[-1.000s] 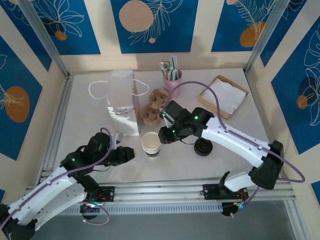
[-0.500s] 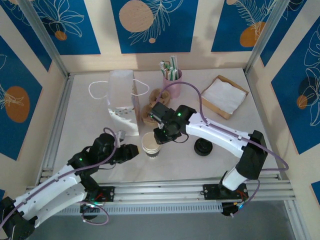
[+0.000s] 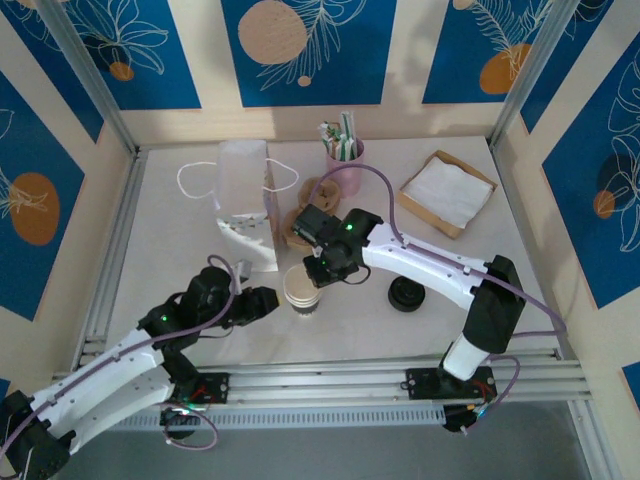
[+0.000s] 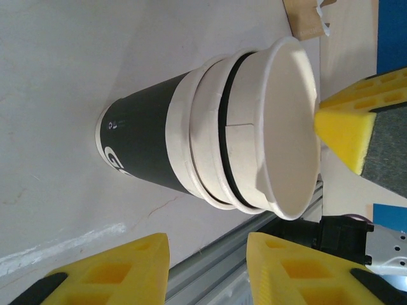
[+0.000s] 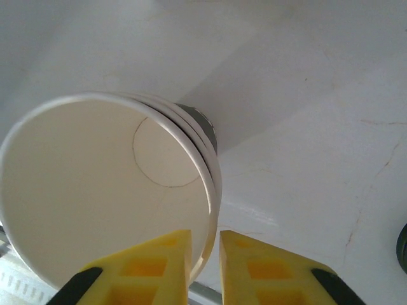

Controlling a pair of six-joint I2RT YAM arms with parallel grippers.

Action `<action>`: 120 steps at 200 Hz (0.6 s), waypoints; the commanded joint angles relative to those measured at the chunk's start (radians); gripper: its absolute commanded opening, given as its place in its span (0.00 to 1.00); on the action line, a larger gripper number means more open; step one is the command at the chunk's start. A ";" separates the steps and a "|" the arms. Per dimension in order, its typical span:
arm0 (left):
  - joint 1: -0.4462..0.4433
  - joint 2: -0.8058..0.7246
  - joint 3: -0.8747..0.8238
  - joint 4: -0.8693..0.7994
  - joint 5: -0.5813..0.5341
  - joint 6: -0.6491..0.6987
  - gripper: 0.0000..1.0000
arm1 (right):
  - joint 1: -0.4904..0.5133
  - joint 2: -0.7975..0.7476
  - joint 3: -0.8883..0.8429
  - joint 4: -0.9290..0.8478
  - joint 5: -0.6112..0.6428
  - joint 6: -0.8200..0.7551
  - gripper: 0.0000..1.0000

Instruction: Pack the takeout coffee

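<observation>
**Right hand closes on the rim of the empty cups; the black lids stand off to the side**

From where I stand, a stack of black lids sits on the table (image 3: pixel 170 240). It is to the right of a stack of paper cups (image 3: pixel 302 290), just beside the right arm's forearm and touched by neither arm. It is clear of the brown cup carrier (image 3: pixel 298 228), which lies further back next to the white paper bag (image 3: pixel 245 200).

The right gripper (image 3: pixel 318 268) reaches down onto the far edge of the stack. Its own wrist camera shows the right gripper (image 5: pixel 205 238) with its yellow fingers (image 5: pixel 146 260) drawn close together. One is inside the top cup and one outside, closing on the rim of the stack of paper cups (image 5: pixel 95 190) between them. The top cup's cream inside is empty.

The left gripper (image 3: pixel 265 300) hovers low, just to the left of the stack. Seen from its wrist, the left gripper (image 4: pixel 206 244) has its fingers spread with nothing between them. The stack of paper cups (image 4: pixel 222 127) lies ahead of it, past the fingertips. In that view the bottom cup is dark with white lettering, the white cups are nested into it, and a yellow pad of the other arm meets the rim on the far side.

At the back of the table stand a pink cup of straws (image 3: pixel 345 165) and a shallow tray of white napkins (image 3: pixel 447 190), both well apart from the arms' fingers.
</observation>
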 commanded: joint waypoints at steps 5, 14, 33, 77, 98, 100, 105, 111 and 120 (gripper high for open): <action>-0.008 0.009 -0.013 0.038 -0.010 0.004 0.37 | 0.004 0.016 0.022 -0.016 0.003 0.011 0.15; -0.008 0.012 -0.013 0.041 -0.011 0.006 0.37 | 0.004 0.015 0.022 -0.016 0.003 0.011 0.14; -0.007 0.020 -0.013 0.044 -0.015 0.009 0.37 | 0.003 0.014 0.019 -0.016 0.002 0.010 0.13; -0.007 0.039 -0.016 0.067 -0.012 0.008 0.37 | -0.002 0.016 0.018 -0.013 -0.005 0.008 0.23; -0.007 0.041 -0.018 0.071 -0.012 0.008 0.37 | -0.004 0.021 0.016 -0.011 -0.010 0.006 0.23; -0.008 0.043 -0.018 0.070 -0.012 0.008 0.38 | -0.004 0.021 0.017 -0.011 -0.011 0.006 0.23; -0.007 0.043 -0.018 0.070 -0.012 0.009 0.38 | -0.004 0.023 0.016 -0.010 -0.012 0.005 0.23; -0.007 0.045 -0.018 0.073 -0.011 0.008 0.38 | -0.005 0.025 0.017 -0.009 -0.013 0.005 0.23; -0.008 0.047 -0.019 0.075 -0.009 0.008 0.38 | -0.006 0.028 0.016 -0.007 -0.015 0.005 0.23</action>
